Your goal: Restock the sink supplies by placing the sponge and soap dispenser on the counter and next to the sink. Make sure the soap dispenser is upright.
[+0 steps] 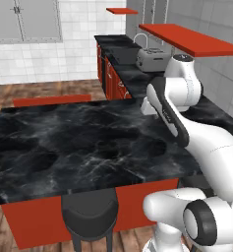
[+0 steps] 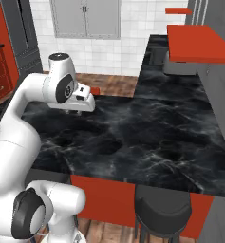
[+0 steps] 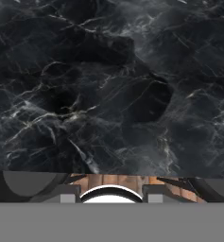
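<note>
nothing is sitting between the closed jaws of the gripper (image 2: 79, 110), which is hovering over the island slab (image 1: 88, 147) with the counter (image 1: 132, 78) and sink far beyond them, and the base is standing clear of the stool (image 1: 90, 212).

Soft, even light fills all three rendered pictures, with no clear source and no hard glare. The black marble desk (image 1: 88, 142) stays dark, its white veins faintly lit, with darker round blotches across it. The white arm (image 2: 19, 123) is bright, shaded grey underneath. Edges look slightly soft and pixelated throughout; the far toaster (image 1: 151, 59) is hazy. Straight lines stay straight at the borders.
</note>
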Controlling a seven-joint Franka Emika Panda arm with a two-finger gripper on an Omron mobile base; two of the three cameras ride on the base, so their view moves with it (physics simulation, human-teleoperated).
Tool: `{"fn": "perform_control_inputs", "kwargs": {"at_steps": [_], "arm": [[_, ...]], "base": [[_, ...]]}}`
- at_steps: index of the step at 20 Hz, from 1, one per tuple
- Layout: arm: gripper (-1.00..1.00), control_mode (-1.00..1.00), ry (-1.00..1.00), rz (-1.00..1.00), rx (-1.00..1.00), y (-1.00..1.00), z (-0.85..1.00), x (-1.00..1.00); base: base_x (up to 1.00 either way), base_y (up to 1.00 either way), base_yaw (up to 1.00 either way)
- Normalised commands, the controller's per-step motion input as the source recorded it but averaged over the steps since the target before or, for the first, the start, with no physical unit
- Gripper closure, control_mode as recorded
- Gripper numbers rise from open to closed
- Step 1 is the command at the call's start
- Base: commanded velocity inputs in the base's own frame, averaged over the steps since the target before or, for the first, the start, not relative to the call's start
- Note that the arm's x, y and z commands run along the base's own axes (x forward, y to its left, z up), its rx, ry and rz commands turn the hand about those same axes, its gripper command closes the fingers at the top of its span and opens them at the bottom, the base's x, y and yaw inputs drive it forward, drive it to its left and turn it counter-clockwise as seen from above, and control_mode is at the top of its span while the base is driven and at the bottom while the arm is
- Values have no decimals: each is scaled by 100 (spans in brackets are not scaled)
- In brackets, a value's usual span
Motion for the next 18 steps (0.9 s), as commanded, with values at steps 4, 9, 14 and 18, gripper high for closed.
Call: {"fn": "perform_control_inputs", "kwargs": {"at_steps": [4,9,14,18], "arm": [[-100,-100,0,0,0,0,0,-3],[-100,100,0,0,0,0,0,0],[-100,100,0,0,0,0,0,0],[-100,100,0,0,0,0,0,0]], "base": [[0,0,0],[-19,14,0],[-68,86,-3],[-42,100,-17]]}}
